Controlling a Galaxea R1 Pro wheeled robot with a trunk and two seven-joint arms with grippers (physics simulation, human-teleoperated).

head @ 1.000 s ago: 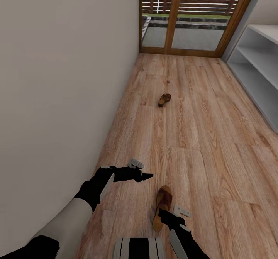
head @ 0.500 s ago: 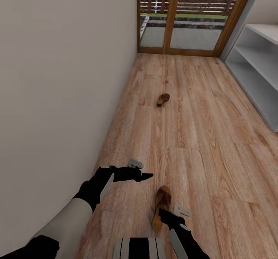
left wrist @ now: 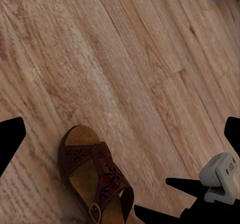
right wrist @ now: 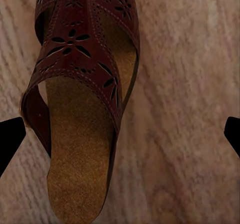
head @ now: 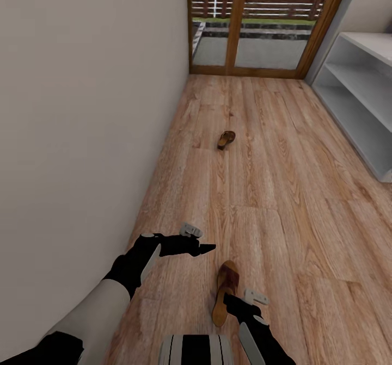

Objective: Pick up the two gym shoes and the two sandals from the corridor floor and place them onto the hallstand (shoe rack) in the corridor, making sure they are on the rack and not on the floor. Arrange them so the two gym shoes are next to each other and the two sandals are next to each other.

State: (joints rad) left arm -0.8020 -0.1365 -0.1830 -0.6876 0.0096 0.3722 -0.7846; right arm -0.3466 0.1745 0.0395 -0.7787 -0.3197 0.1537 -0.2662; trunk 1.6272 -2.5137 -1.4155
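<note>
Where the corridor floor [head: 283,180] runs on—two sandals [head: 225,293] [head: 226,139] (both arms' jaws spread).

We note near sandal [head: 226,293]: dark reddish-brown straps with punched flower pattern, tan speckled footbed. Far sandal [head: 226,139]: same brown, detail too small. Corridor floor [head: 283,191]: light brown planks, visible grain. Wall [head: 81,109]: plain beige. Shelf unit [head: 359,82]: white. Door frame [head: 237,22]: orange-brown wood. We see black grippers with pale grey wrist blocks.
</note>
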